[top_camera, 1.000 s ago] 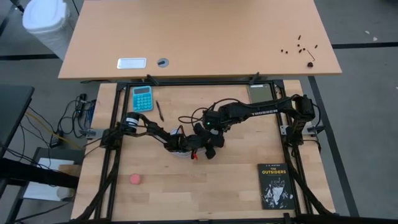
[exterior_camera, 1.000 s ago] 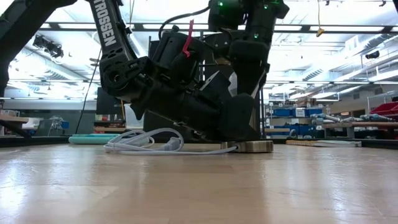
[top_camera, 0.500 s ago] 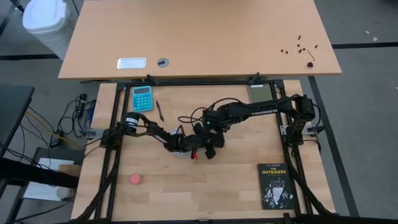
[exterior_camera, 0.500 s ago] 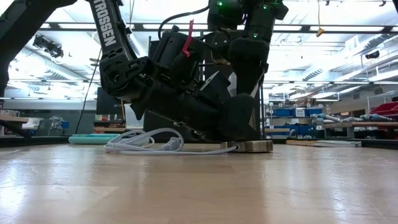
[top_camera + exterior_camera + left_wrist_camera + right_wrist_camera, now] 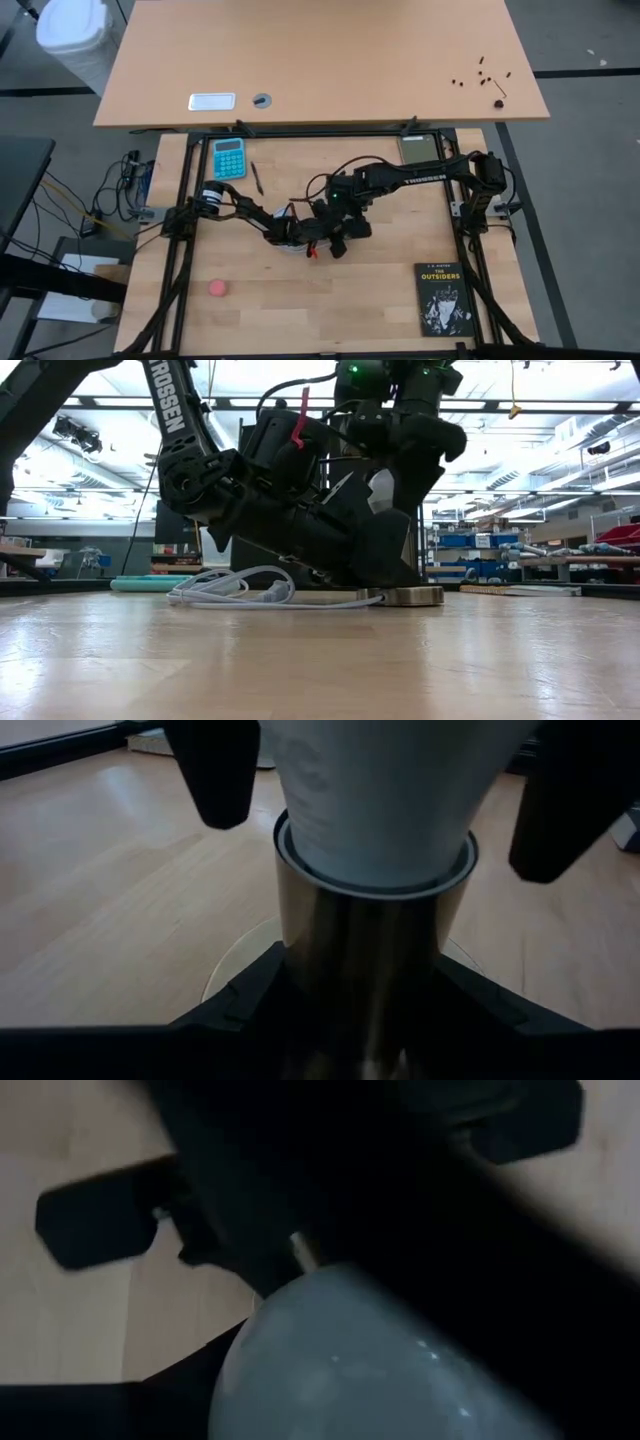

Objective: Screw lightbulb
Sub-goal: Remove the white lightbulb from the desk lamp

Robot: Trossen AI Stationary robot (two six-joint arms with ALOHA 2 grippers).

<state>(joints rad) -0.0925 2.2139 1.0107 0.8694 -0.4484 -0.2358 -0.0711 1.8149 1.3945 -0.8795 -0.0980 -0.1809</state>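
The white lightbulb (image 5: 375,800) sits with its base in the brass socket stem (image 5: 365,950), which rises from the round socket disc (image 5: 405,596) resting flat on the table's middle. A white cord (image 5: 230,588) lies coiled beside the disc. My left gripper (image 5: 298,236) is shut on the socket from the table's left. My right gripper (image 5: 346,216) comes down over the bulb, which also shows in its wrist view (image 5: 340,1370). Its two fingers (image 5: 215,775) stand on opposite sides of the bulb. My left gripper pinches the socket's brass stem (image 5: 300,960) between its two fingers, low down near the disc, coming slanting from the table's left. The socket stands upright, its disc on the table. My right gripper holds the bulb's wide glass part (image 5: 300,760) between its two fingers, from above, pointing down along the bulb. The touching spots lie past the left wrist view's edge; lower down, a narrow gap shows beside each fingertip. The bulb stands upright in the socket.
A blue calculator (image 5: 229,157) and a pen (image 5: 257,177) lie at the far left, a dark tablet (image 5: 420,150) at the far right. A pink ball (image 5: 218,288) lies near left and a black book (image 5: 444,298) near right.
My right gripper has turned about its own axis over the bulb; in the low view its wrist housing has swung toward the right. My left gripper, the socket and the cord have stayed put.
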